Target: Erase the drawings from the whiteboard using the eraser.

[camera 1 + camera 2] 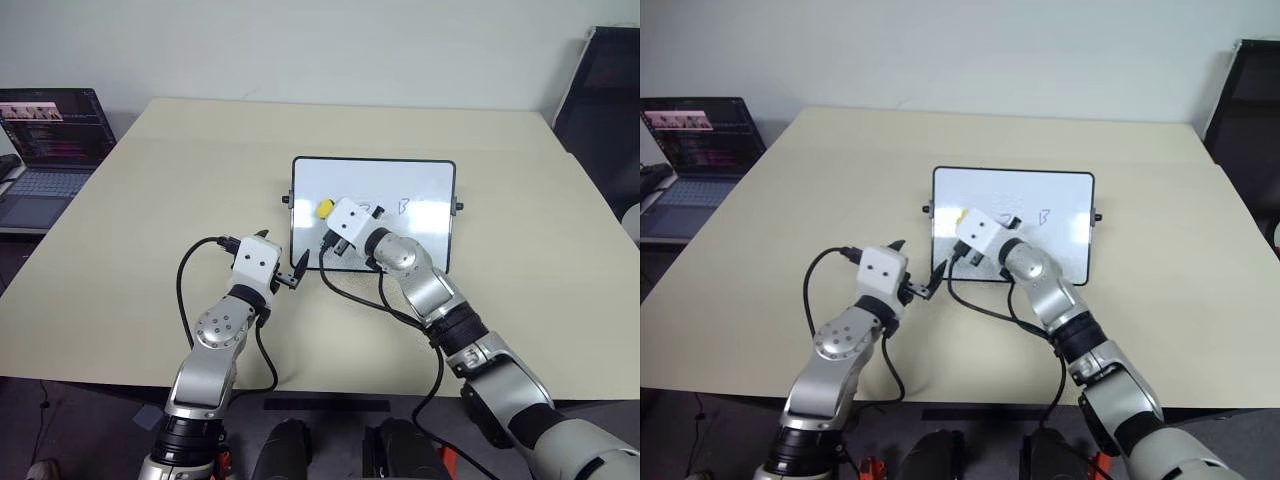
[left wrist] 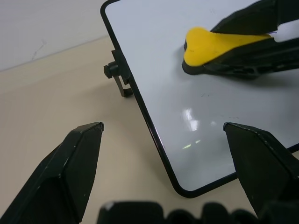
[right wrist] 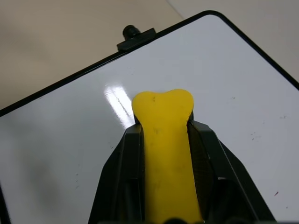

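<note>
Right gripper (image 1: 327, 222): clamped on eraser (image 1: 325, 208), low over whiteboard (image 1: 420, 180), left part. Left gripper (image 1: 283, 258): spread, idle by the board's near-left corner. Drawings: one mark (image 1: 404, 206) plainly left; others hidden; wiping unfinished.

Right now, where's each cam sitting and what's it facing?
Left and right eye: on the head, looking down over both arms at the table, whiteboard and laptop.
Left wrist: looks past the open left gripper at the board's corner.
Right wrist: looks along the right gripper, shut on the eraser.
Both wrist views share eraser and board.
</note>
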Controlling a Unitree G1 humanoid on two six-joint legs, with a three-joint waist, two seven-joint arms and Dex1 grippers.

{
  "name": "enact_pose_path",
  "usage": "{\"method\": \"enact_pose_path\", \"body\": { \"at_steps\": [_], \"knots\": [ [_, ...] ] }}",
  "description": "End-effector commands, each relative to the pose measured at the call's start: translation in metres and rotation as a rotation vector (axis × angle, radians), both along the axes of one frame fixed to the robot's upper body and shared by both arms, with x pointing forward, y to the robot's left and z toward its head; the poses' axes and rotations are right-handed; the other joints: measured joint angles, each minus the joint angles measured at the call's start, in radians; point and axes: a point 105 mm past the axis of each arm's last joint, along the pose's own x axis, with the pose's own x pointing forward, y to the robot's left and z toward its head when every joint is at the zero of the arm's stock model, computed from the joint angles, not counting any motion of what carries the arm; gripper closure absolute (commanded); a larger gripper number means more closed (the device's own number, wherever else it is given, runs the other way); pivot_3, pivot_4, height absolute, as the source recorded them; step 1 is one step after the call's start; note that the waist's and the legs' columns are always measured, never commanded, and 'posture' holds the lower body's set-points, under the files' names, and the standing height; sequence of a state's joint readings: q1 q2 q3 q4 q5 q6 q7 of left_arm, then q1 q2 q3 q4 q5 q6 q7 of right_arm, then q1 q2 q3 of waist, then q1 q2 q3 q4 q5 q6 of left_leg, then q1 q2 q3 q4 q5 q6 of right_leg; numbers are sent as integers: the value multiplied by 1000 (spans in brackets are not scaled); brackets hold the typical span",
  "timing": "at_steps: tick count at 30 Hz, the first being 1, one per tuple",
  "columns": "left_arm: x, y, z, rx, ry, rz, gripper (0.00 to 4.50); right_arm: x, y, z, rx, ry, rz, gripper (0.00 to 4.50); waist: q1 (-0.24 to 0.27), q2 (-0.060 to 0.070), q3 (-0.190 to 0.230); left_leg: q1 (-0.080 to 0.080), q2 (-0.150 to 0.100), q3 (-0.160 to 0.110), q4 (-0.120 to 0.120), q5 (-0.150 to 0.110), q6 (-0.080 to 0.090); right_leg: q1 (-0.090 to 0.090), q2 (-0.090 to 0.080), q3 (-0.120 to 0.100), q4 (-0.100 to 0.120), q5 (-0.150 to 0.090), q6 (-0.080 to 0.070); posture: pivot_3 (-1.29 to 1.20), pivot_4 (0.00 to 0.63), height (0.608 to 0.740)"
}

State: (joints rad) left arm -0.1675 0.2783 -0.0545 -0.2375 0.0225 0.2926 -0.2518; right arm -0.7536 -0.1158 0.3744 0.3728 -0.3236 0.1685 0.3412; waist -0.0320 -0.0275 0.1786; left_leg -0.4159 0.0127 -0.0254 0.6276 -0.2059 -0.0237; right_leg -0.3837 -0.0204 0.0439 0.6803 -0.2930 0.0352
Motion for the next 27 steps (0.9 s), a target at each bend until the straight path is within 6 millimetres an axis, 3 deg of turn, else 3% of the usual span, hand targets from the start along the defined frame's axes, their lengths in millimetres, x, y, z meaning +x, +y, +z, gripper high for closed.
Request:
{"method": "enact_pose_path", "body": {
  "at_steps": [1, 6, 16, 20, 27],
  "knots": [
    [-2, -3, 16, 9, -70, -14, 0, -3, -9, -10, -29, 37, -18, 3531, 0, 0, 0, 0, 0, 0, 0, 0, 0, 0, 0, 0, 0, 0, 0, 0, 150, 740],
    [-2, -3, 16, 9, -70, -17, 0, -8, -13, -12, -25, 47, -20, 3531, 0, 0, 0, 0, 0, 0, 0, 0, 0, 0, 0, 0, 0, 0, 0, 0, 150, 740],
    [-1, -4, 16, 7, -68, -23, 0, -9, -17, 4, 64, 32, -23, 3531, 1, 0, 0, 0, 0, 0, 0, 0, 0, 0, 0, 0, 0, 0, 0, 0, 150, 740],
    [-1, -6, 16, 5, -65, -33, 0, -15, -14, 21, 264, 74, 17, 3531, 2, 0, 0, -1, 0, 0, 0, 0, 0, 0, 0, 0, 0, 0, 0, 0, 150, 740],
    [-2, -3, 16, 7, -63, -49, 0, -31, -53, 42, 454, 60, -7, 3531, 3, 0, 0, -1, 0, 0, 0, 0, 0, 0, 0, 0, -1, 0, 0, 0, 150, 740]
  ]
}}
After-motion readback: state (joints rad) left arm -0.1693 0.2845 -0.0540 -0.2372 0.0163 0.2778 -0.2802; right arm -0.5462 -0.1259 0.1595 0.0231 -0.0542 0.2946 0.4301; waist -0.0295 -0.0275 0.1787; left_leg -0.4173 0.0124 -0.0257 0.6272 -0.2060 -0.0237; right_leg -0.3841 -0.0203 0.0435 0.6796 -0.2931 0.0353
